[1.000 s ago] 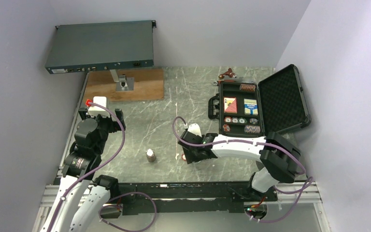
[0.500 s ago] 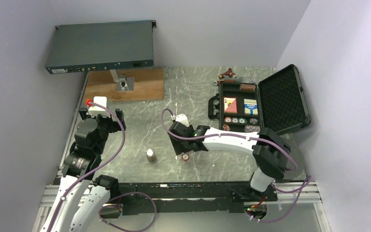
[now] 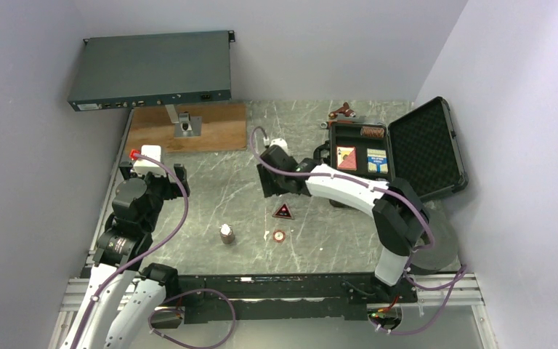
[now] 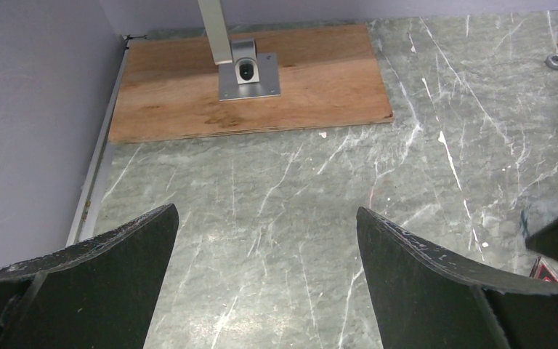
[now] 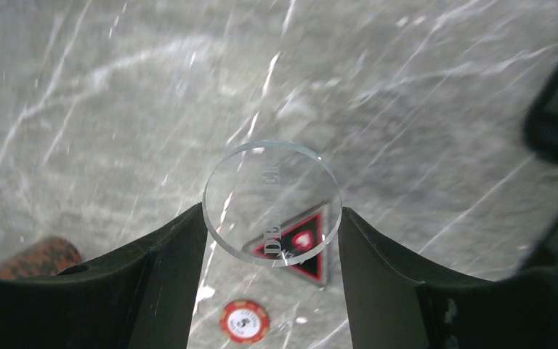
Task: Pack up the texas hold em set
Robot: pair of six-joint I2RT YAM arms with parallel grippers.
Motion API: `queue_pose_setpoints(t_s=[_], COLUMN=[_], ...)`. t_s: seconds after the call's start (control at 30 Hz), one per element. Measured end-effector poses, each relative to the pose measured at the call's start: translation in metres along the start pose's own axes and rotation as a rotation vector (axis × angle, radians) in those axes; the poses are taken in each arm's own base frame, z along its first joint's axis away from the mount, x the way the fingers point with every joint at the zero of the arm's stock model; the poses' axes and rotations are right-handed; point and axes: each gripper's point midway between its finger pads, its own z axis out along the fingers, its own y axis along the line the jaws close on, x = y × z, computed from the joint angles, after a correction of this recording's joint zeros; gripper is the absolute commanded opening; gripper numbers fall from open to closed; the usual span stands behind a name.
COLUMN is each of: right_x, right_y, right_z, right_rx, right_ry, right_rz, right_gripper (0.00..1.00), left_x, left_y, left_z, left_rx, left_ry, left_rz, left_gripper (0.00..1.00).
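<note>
Briefcase [image 3: 426, 147] open, near end behind right arm [image 3: 349, 190] | right gripper [image 5: 270, 214] clamps clear disc [image 5: 272, 198], lettering blurred | left gripper [image 4: 265, 218] wide

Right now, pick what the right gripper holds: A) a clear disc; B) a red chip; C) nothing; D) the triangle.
A: the clear disc is pinched between the fingers of the right gripper; the triangle and red chip lie on the table.

From table [image 3: 218, 182] centre, bare marble lies open toward 9 o'clock, free to pass. Near 6 to 7 o'clock sit the triangle [image 3: 283, 212], a chip [image 3: 280, 236] and a chip stack [image 3: 226, 233], apart from each other. The board [image 3: 214, 134] and post [image 3: 172, 115] block 10 o'clock, the open case [image 3: 425, 149] fills 2 o'clock, and the right arm [image 3: 349, 191] spans 3 to 4 o'clock.
</note>
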Motion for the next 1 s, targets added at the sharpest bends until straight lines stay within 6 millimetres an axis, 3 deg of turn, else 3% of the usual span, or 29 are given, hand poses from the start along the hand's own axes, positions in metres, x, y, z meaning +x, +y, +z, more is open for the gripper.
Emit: queue_pose_setpoints(t_s=[0.17, 0.3, 0.6, 1.0], right_x=[-0.037, -0.048, -0.063, -0.07], right_y=[-0.036, -0.071, -0.163, -0.28], right_z=[0.003, 0.007, 0.011, -0.017], right_rx=[0.046, 0.099, 0.242, 0.424], right_ry=[-0.053, -0.058, -0.067, -0.118], right_rz=[0.047, 0.084, 0.216, 0.414], right_gripper=[0.47, 0.47, 0.47, 0.47], left_x=[0.0, 0.0, 0.0, 0.0], left_y=[-0.001, -0.002, -0.004, -0.005], left_z=[0.0, 0.0, 0.0, 0.0], left_rx=[0.005, 0.013, 0.022, 0.026], left_ry=[0.0, 0.0, 0.0, 0.0], left_rz=[0.0, 0.0, -0.001, -0.001], left_gripper=[0.99, 0.99, 0.99, 0.99])
